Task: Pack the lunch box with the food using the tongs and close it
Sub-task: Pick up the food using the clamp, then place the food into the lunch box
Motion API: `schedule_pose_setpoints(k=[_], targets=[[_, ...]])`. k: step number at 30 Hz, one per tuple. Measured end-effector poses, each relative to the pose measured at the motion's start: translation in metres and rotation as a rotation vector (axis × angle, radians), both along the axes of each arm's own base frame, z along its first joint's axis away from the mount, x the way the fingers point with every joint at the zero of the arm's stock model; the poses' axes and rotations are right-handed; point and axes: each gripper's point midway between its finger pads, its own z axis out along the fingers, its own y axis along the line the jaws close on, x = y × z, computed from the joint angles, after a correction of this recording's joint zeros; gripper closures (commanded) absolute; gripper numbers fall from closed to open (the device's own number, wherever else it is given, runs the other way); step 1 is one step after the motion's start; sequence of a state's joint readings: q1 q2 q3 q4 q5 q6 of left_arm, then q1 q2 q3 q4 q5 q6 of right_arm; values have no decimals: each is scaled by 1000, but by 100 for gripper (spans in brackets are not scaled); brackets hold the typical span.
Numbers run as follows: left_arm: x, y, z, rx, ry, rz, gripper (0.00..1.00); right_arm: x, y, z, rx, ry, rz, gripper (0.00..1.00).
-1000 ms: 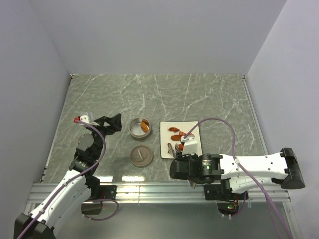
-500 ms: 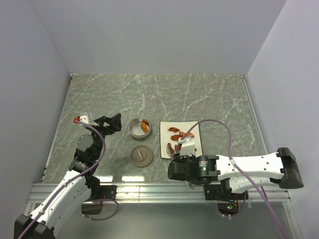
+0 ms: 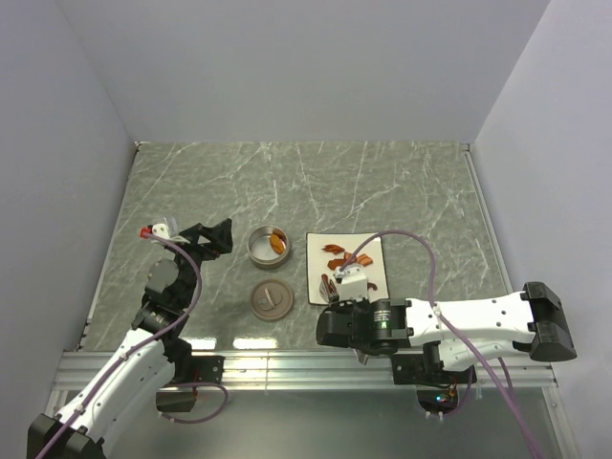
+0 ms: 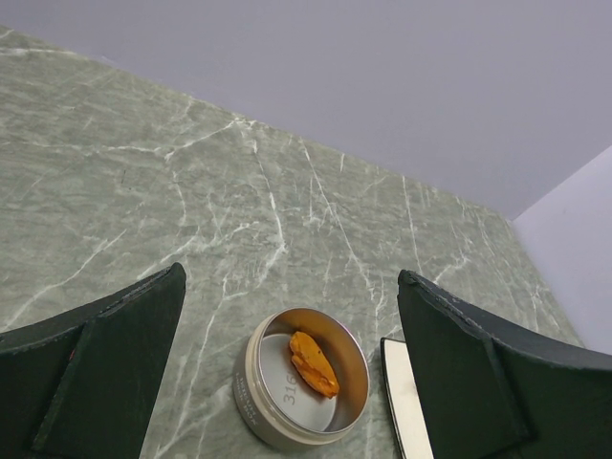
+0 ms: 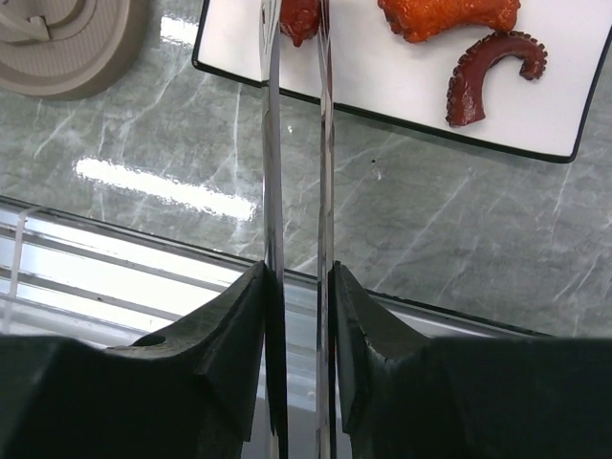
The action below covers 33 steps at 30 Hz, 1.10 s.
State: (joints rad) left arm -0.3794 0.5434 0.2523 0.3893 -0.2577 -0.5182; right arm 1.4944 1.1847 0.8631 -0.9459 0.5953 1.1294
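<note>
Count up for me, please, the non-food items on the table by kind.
Tin: 1
Lid: 1
Plate: 1
Tongs: 1
Total: 4

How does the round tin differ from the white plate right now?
The tin is round, silver, with a raised wall; the plate is square, white and flat. The tin shows one orange piece; the plate holds several orange and dark-red pieces. Both sit on the marble table.
</note>
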Motion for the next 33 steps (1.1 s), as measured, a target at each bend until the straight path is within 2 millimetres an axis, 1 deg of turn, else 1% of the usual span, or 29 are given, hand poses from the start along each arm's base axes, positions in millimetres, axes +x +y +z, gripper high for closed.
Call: schedule_pose_setpoints(k=[6, 10, 14, 21, 25, 28, 33], targets=[[-1, 0, 1, -2, -3, 0, 1, 1, 1, -3, -32, -4, 2, 69], [-1, 0, 1, -1, -2, 0, 0, 9, 8, 4, -39, -19, 7, 69], [-1, 0, 0, 0, 0, 0, 1, 23, 16, 21, -33, -55, 8, 70], [-1, 0, 0, 0, 1, 0, 1, 46, 35, 58, -4, -137, 35, 70], [-1, 0, -1, 1, 3, 0, 1, 60, 50, 71, 13, -171, 75, 70], [-1, 0, -1, 1, 4, 0, 0, 73, 64, 72, 9, -181, 102, 71], [-1, 0, -1, 1, 4, 0, 1, 90, 90, 63, -17, -170, 168, 71]])
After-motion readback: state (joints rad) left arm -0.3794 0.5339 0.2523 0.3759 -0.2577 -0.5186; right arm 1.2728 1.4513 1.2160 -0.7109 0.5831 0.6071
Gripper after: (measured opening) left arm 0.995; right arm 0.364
